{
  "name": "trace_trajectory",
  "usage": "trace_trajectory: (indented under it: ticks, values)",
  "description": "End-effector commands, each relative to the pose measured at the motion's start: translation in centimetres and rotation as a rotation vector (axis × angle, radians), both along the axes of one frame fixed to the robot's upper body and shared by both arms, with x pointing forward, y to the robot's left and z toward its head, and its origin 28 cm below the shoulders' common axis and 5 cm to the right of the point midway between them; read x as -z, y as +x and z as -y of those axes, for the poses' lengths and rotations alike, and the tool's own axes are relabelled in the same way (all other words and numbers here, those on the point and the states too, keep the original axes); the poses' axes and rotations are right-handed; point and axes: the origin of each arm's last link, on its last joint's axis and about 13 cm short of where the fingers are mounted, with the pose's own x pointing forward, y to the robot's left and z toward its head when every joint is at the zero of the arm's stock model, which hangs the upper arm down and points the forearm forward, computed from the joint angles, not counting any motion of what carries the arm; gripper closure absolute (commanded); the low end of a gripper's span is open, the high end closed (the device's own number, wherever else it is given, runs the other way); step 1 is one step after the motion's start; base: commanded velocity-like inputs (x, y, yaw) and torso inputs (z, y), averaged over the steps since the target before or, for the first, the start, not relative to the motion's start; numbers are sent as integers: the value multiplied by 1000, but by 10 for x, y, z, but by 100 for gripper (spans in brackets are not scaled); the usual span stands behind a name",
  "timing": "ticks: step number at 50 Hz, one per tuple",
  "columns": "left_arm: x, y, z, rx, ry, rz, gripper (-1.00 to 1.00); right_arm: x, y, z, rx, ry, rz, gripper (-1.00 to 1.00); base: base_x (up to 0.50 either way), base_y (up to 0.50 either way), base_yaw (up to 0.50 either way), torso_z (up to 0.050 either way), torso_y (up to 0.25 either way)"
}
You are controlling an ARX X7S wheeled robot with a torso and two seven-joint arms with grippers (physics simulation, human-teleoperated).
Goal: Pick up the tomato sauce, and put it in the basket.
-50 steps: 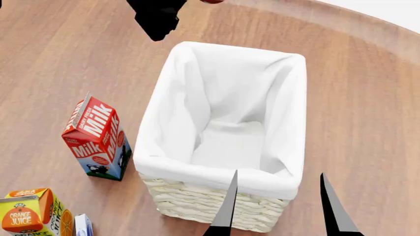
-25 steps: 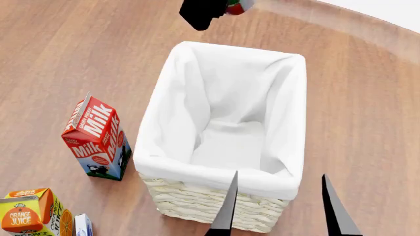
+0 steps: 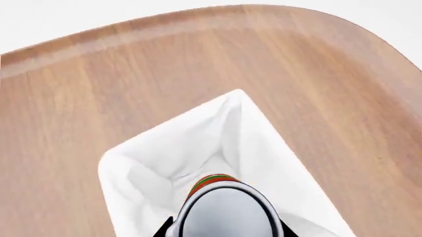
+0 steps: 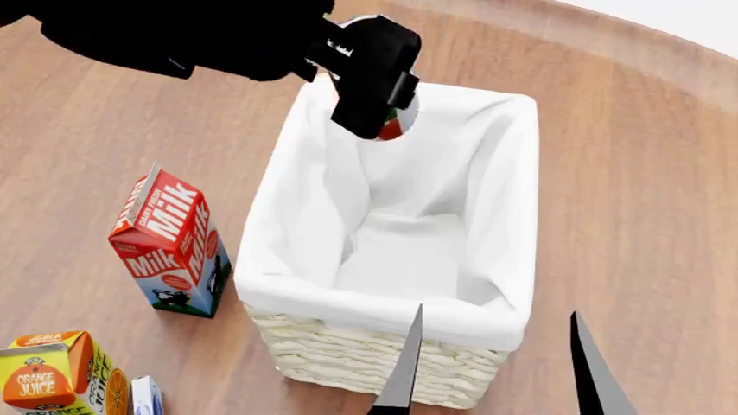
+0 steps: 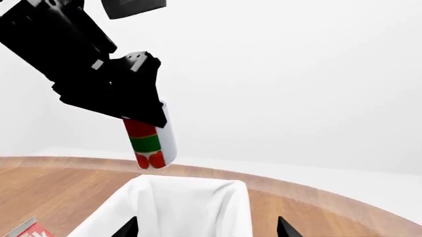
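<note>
Tomato sauce [image 5: 150,143] grasped in left pincer [image 4: 375,82], suspended above far end of basket [image 4: 507,207], upper centre of head view. Pickup done; lowering and release remaining. Right pincer [image 4: 496,367] spread, idle.

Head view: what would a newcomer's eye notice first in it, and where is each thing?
The large white-lined basket fills the middle of the wooden table. Above its far end, the black left hand holds the tomato sauce in the air over the opening. The red milk carton stands upright beside the basket, on the robot's left.
</note>
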Motion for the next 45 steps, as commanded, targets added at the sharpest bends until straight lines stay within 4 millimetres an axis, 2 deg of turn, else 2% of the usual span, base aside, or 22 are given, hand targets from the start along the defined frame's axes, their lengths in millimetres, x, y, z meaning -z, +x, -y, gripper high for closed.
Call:
trace_trajectory:
  ticks: [1,9,19,45]
  values:
    - [17,-1,7,-66,-13,-88,100,0,-2,0,1,3,2,-100,0,0,0,0,0]
    - [30,1,10,-86,-40,-138,100,0,-5,2,7,6,9,-100,0,0,0,0,0]
    - [32,1,11,-100,-74,-165,100,-2,-5,1,6,6,11,-100,0,0,0,0,0]
    - [53,-4,25,-72,-71,-202,100,-3,-5,1,11,3,17,-100,0,0,0,0,0]
